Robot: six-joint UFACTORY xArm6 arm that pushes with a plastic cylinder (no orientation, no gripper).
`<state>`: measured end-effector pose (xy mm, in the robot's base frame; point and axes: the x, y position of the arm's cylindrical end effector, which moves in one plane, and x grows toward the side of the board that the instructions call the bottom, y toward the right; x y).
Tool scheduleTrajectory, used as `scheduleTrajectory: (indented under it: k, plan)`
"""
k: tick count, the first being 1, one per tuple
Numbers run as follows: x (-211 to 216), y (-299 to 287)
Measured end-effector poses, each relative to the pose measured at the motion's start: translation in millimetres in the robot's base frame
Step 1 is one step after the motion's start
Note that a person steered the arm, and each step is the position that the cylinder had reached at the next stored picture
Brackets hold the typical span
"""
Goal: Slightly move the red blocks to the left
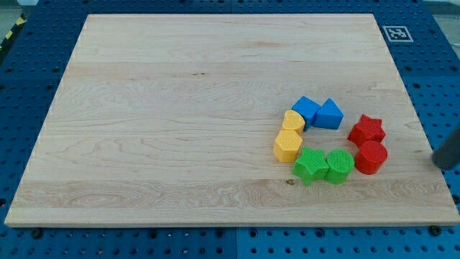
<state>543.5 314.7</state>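
A red star block (pixel 366 130) and a red cylinder block (pixel 371 156) sit close together at the right of the wooden board (pixel 180 108), the star just above the cylinder. My tip (pixel 436 160) shows as a dark rod end at the view's right edge. It stands to the right of the red cylinder, with a clear gap between them.
The reds are the right side of a ring of blocks. It also holds a blue cube (pixel 305 110), a blue wedge-like block (pixel 329 114), a yellow heart (pixel 292 121), a yellow hexagon (pixel 288 144), a green star (pixel 310 165) and a green cylinder (pixel 338 165) touching the red cylinder.
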Motion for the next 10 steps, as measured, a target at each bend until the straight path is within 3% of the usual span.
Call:
scheduleTrajectory:
  k: [2,4,8,10]
  plan:
    - [-43,-12]
    - [-53,-67]
    - [-53,-74]
    - [-95,-97]
